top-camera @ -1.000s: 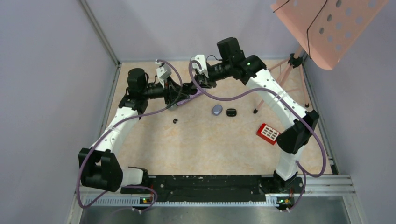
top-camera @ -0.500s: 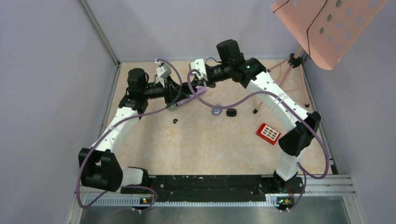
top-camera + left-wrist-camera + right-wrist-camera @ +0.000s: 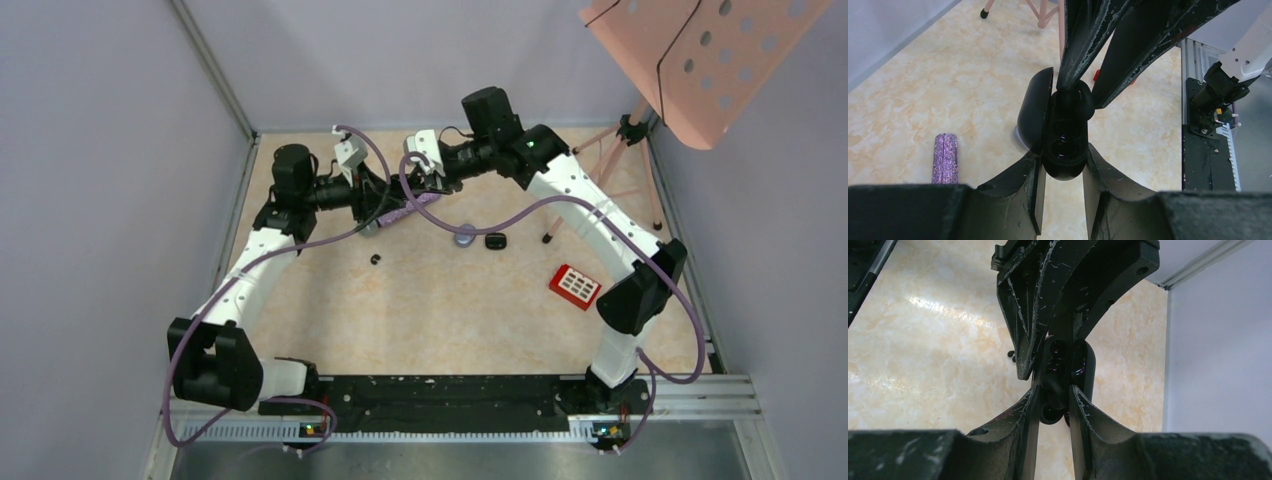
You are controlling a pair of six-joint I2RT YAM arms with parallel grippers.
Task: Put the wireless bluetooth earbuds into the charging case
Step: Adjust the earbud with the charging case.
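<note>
a beige marble-patterned desk (image 3: pixel 450 320) fills the walled cell, with a pink perforated music stand (image 3: pixel 700 60) on its tripod at the far right corner. the white left arm (image 3: pixel 245 275) and the white right arm (image 3: pixel 590 205) reach to the far middle-left and meet tip to tip there. the left fingers (image 3: pixel 1033 175) are clamped on a black oval charging case (image 3: pixel 1063 130), its lid swung open to one side and dark glossy wells showing inside. the right fingers (image 3: pixel 1030 410) stand slightly apart, their tips against the open end of that case; whether they pinch an earbud i cannot tell. a purple glitter microphone (image 3: pixel 945 158) lies on the desk near the case. a flat red box with white squares (image 3: pixel 574 286) lies towards the right, well apart. a grey oval case (image 3: pixel 464 238) and a small black closed case (image 3: pixel 495 240) lie just beside each other near the middle. a tiny glossy black earbud (image 3: pixel 376 260) lies alone on the desk, left of them.
</note>
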